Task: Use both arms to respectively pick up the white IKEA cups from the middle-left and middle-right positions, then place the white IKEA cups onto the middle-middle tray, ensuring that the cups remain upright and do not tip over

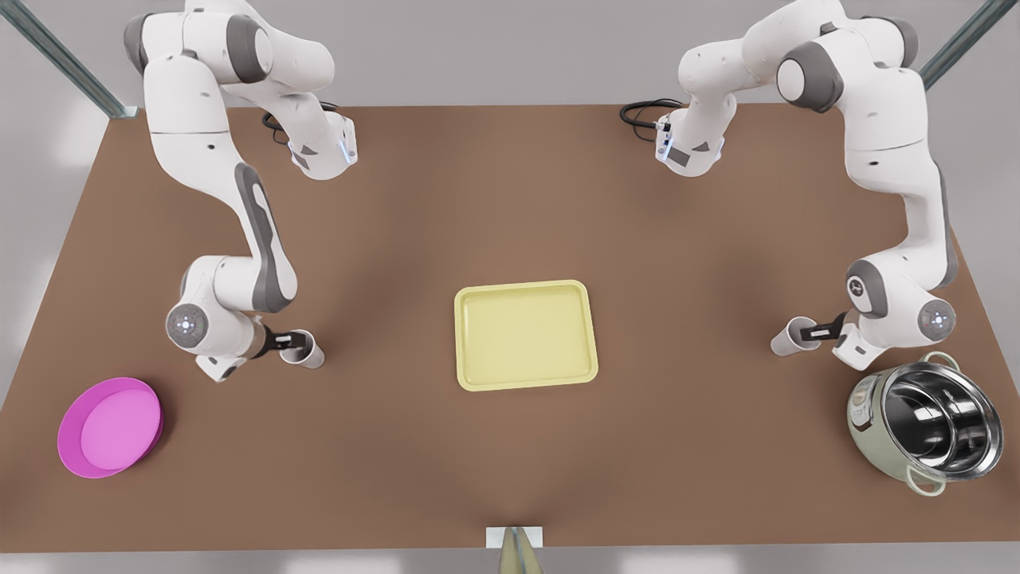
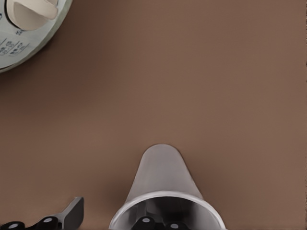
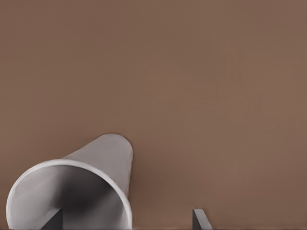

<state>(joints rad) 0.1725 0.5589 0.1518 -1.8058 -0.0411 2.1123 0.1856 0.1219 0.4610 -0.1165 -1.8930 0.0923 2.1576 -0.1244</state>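
Two white cups stand on the brown table, either side of the pale yellow tray (image 1: pixel 591 335) in the middle. At the front view's right, my left gripper (image 1: pixel 816 328) is open at one cup (image 1: pixel 785 340). In the left wrist view one finger (image 2: pixel 144 222) is inside that cup (image 2: pixel 160 172) and the other (image 2: pixel 73 209) is outside it. At the front view's left, my right gripper (image 1: pixel 292 341) is open at the other cup (image 1: pixel 309 352). In the right wrist view one finger (image 3: pixel 53 218) is inside this cup (image 3: pixel 103 155) and the other (image 3: pixel 200 218) is outside.
A steel pot (image 1: pixel 924 422) with a pale green shell sits close in front of my left gripper at the front view's right; its dial side (image 2: pixel 24 28) shows in the left wrist view. A round pink dish (image 1: pixel 109 426) lies at the front view's lower left. Bare table separates each cup from the tray.
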